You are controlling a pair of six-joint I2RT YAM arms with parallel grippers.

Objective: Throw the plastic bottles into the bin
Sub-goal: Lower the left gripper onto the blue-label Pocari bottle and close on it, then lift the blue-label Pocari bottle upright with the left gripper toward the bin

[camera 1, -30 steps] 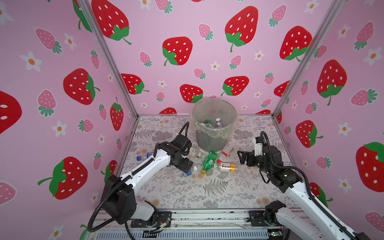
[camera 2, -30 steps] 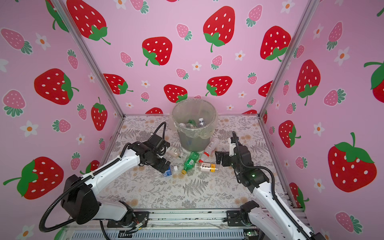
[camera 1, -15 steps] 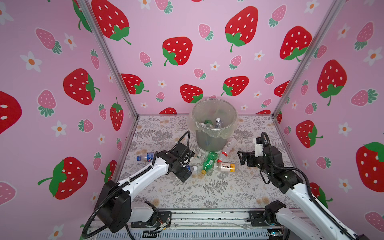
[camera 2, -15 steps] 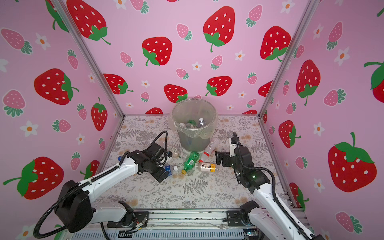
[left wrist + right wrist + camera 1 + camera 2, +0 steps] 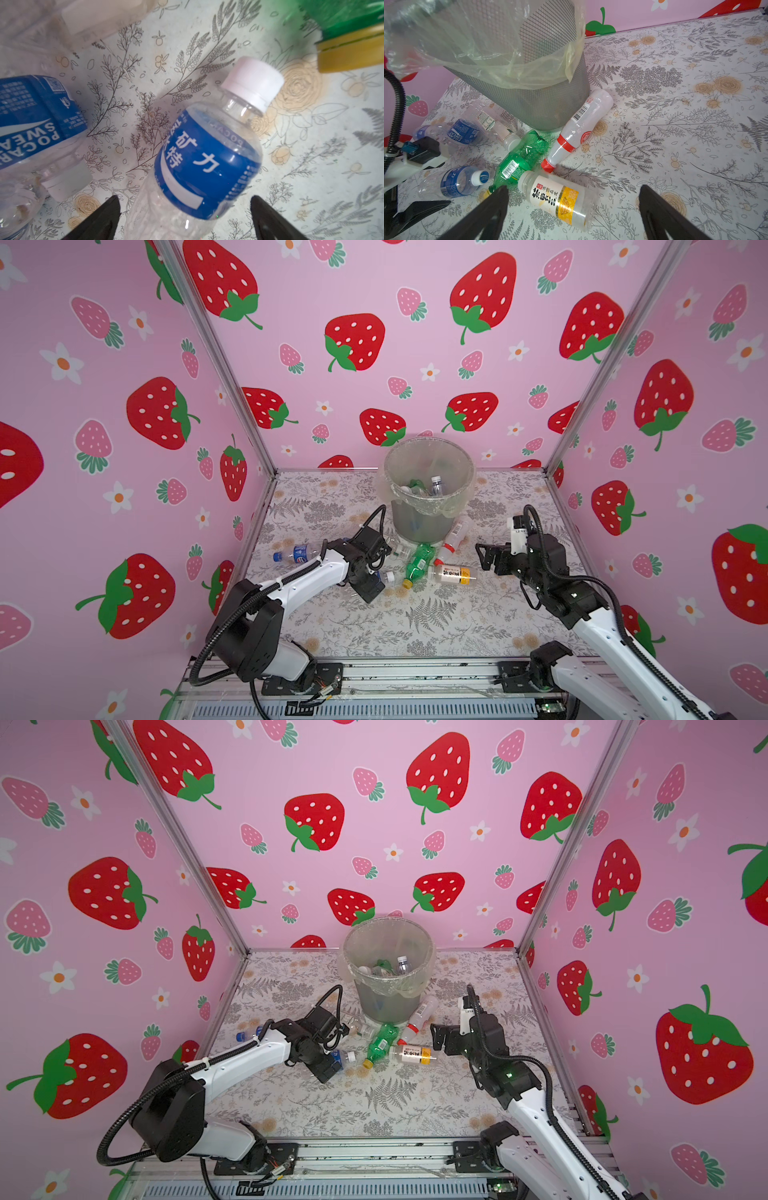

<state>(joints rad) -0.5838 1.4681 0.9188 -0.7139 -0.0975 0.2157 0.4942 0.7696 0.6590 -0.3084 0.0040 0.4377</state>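
Observation:
The bin (image 5: 430, 489) (image 5: 388, 969) stands at the back middle with several plastic bottles inside. In front of it lie a green bottle (image 5: 417, 562) (image 5: 521, 160), a yellow-labelled bottle (image 5: 453, 574) (image 5: 556, 197) and a red-capped whitish bottle (image 5: 453, 537) (image 5: 577, 131). My left gripper (image 5: 372, 585) (image 5: 185, 200) is open, pointing down, its fingers on either side of a blue-labelled bottle (image 5: 203, 166) (image 5: 343, 1057) without touching it. My right gripper (image 5: 484, 558) (image 5: 574, 190) is open and empty, just right of the yellow-labelled bottle.
Another blue-labelled bottle (image 5: 297, 553) lies by the left wall. A Pocari Sweat bottle (image 5: 31, 116) (image 5: 465, 131) and a crushed clear bottle (image 5: 492, 122) lie beside the bin's left foot. Pink walls enclose three sides.
My left gripper has moved toward the front and down over the blue-labelled bottle. The right arm has not moved.

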